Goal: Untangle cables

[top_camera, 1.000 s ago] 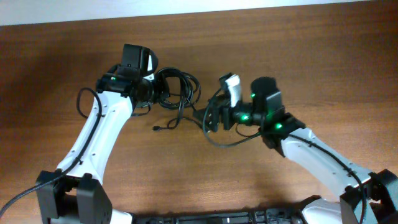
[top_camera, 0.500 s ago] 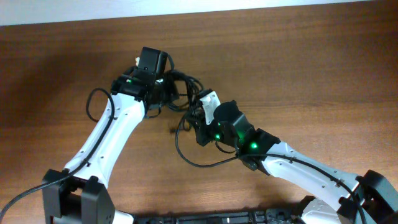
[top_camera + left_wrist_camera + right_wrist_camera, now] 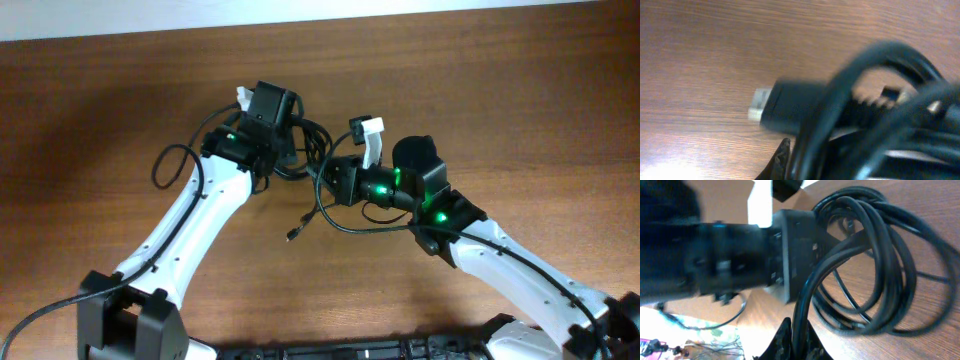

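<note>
The cables (image 3: 308, 140) form a black coiled bundle above the wooden table between my two arms. My left gripper (image 3: 292, 150) is shut on the bundle's left side. In the left wrist view the blurred cords (image 3: 875, 110) fill the right of the frame, and a black plug (image 3: 785, 107) with a metal tip lies behind them, next to one fingertip (image 3: 782, 159). My right gripper (image 3: 799, 340) is shut on a single black strand of the cables (image 3: 875, 265), which rises from the jaws into the coils. Overhead, the right gripper (image 3: 325, 180) sits just right of the bundle. A loose plug end (image 3: 293, 235) trails toward the front.
A thicker black wire (image 3: 165, 165) loops off the left arm. The left gripper's body (image 3: 740, 255) looms close in the right wrist view. The table's far edge (image 3: 400, 22) meets a white wall.
The right gripper has shut on a cable strand after standing open. The left arm and the bundle have shifted right, and the loose plug end has slid toward the front.
</note>
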